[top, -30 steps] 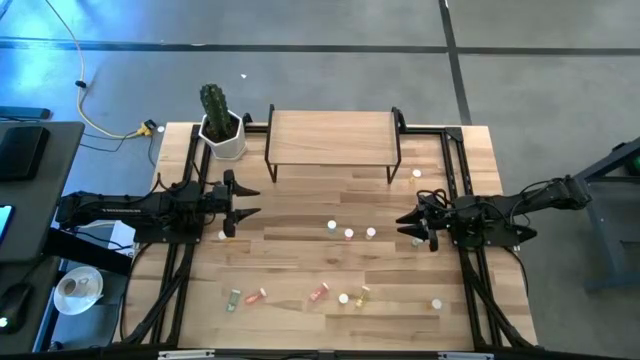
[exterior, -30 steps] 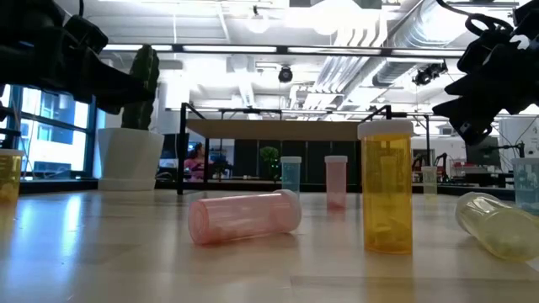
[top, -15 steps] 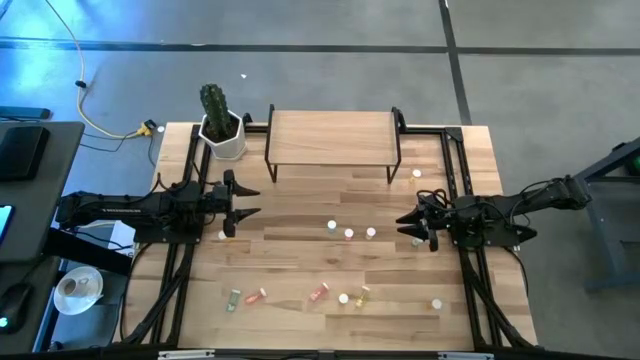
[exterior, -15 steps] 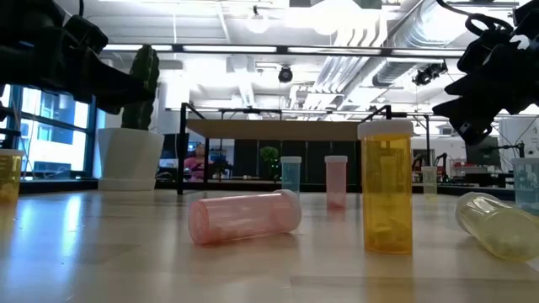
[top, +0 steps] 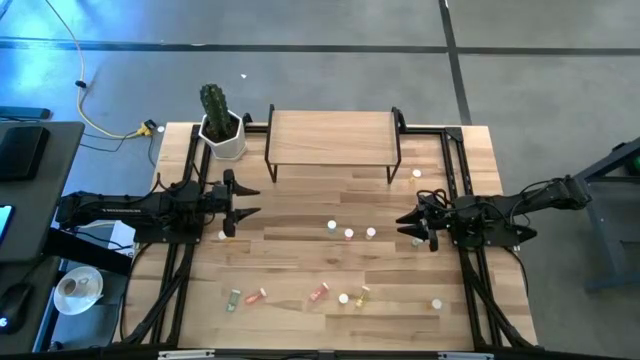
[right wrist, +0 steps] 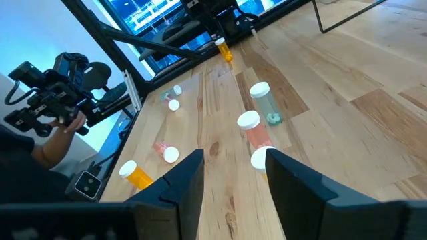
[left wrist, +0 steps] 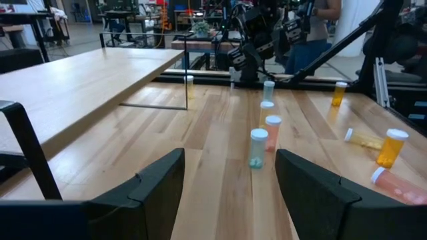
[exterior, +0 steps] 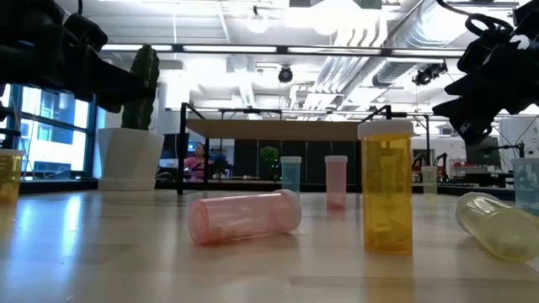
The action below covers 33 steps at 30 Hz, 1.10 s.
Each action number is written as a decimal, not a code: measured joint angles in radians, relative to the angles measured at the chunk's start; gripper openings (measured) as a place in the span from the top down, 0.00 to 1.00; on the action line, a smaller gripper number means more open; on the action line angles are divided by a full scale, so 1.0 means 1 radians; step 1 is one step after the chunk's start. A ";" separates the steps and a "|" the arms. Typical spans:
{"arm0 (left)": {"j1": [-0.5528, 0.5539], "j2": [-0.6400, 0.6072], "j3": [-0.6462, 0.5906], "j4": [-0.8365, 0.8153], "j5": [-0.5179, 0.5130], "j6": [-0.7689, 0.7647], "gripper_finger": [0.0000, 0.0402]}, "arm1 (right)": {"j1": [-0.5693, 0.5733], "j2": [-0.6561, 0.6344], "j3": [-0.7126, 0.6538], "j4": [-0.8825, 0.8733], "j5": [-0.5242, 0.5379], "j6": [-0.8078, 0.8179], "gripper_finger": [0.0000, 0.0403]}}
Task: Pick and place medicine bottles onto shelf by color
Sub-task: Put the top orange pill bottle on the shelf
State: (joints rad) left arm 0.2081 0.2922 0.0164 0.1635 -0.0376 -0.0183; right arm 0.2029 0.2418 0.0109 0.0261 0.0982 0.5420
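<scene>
bottles [top: 348, 234] dot pale wood tabletop [top: 300, 260]; grey concrete floor [top: 300, 70] beyond.

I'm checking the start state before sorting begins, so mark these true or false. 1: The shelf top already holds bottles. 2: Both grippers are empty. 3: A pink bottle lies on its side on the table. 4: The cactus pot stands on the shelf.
1: False. The shelf top is bare; the bottles are all on the table.
2: True. The left gripper and right gripper stand open, holding nothing.
3: True. The pink bottle lies on its side.
4: False. The cactus pot stands on the table beside the shelf.
</scene>
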 joint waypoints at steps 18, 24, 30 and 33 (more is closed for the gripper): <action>0.000 0.019 0.160 -0.072 -0.021 -0.076 0.44 | 0.000 0.000 0.000 0.000 0.000 0.000 0.62; 0.000 0.090 0.268 -0.166 -0.008 -0.077 0.44 | 0.000 0.000 0.000 0.000 0.000 0.000 0.62; -0.001 0.169 0.450 -0.408 0.094 -0.087 0.44 | 0.000 0.000 0.000 0.000 0.000 0.000 0.62; 0.000 0.217 0.547 -0.553 0.092 -0.109 0.44 | 0.000 0.000 0.000 0.000 0.000 0.000 0.62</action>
State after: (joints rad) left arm 0.2077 0.5094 0.5631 -0.3896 0.0546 -0.1277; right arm 0.2028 0.2417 0.0109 0.0261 0.0985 0.5423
